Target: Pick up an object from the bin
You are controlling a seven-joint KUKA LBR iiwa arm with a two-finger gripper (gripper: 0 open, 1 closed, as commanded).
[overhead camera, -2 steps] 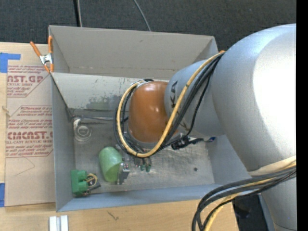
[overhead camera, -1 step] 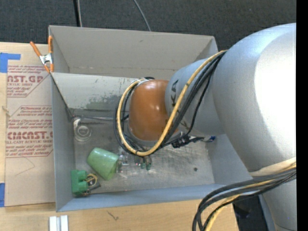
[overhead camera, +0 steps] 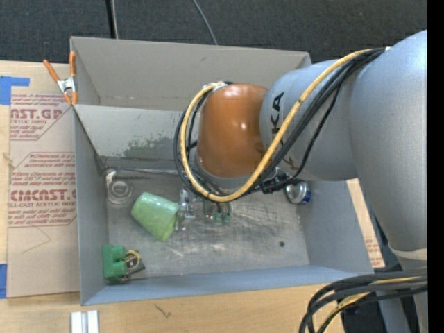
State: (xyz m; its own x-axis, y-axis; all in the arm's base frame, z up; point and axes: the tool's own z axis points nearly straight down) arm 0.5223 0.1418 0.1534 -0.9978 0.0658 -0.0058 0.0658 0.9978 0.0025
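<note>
- Pincer (overhead camera: 202, 214) low in the grey bin (overhead camera: 90, 186), just right of a pale green cup (overhead camera: 154, 215) lying on its side.
- Released or clenched: cannot tell.

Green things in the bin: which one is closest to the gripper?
The pale green cup, beside the gripper; the darker green block lies in the corner.

Pale green cup (overhead camera: 154, 215): one
Clear round jar (overhead camera: 118, 189): one
Dark green block (overhead camera: 114, 261): one
Blue-silver can (overhead camera: 298, 193): one
</note>
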